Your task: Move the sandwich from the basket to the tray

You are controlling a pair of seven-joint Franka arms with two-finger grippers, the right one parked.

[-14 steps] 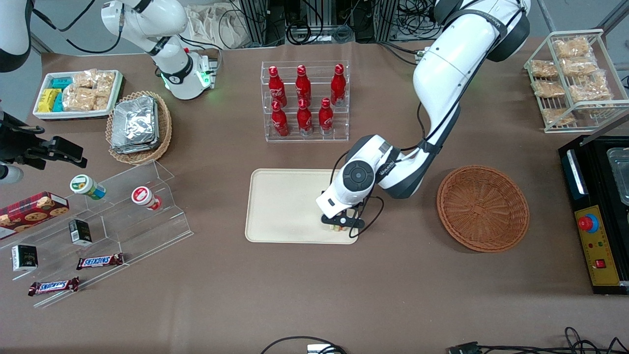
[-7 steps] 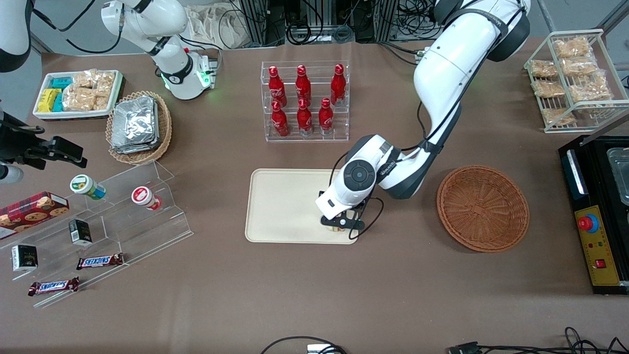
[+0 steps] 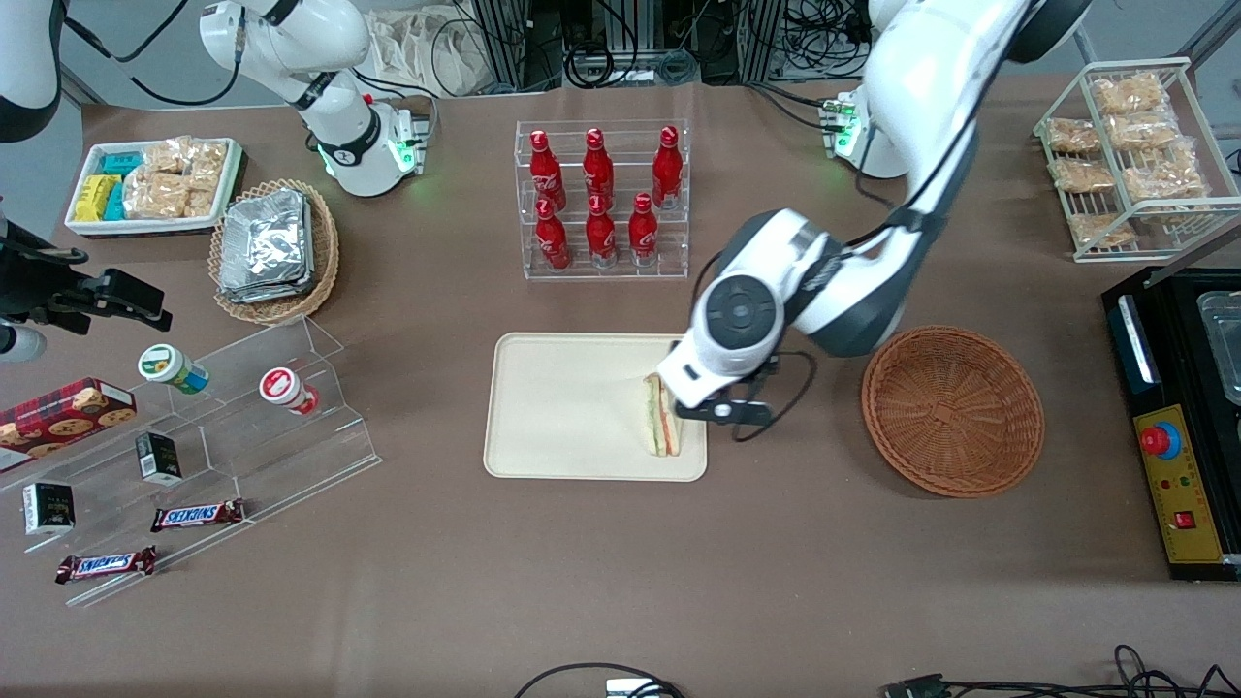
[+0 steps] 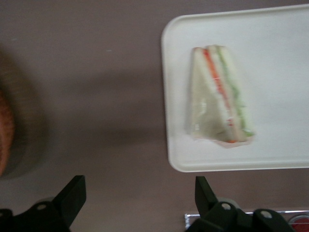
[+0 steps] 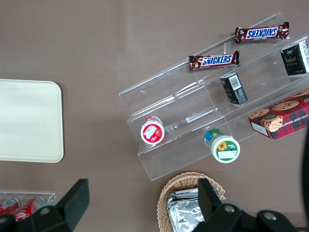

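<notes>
The end effector [image 4: 137, 193] hangs with fingers spread and empty, above the desk [image 3: 620, 562] between tray [image 3: 543, 407] and basket [image 3: 953, 409]. The sandwich [image 3: 660, 428] lies on the tray's edge nearest the basket, right of frame centre. Best to lift straight clear without brushing the sandwich.

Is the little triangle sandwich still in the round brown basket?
No, the triangular sandwich lies on the cream rectangular tray; the reddish-brown wicker basket holds nothing, and the open gripper hangs above.
</notes>
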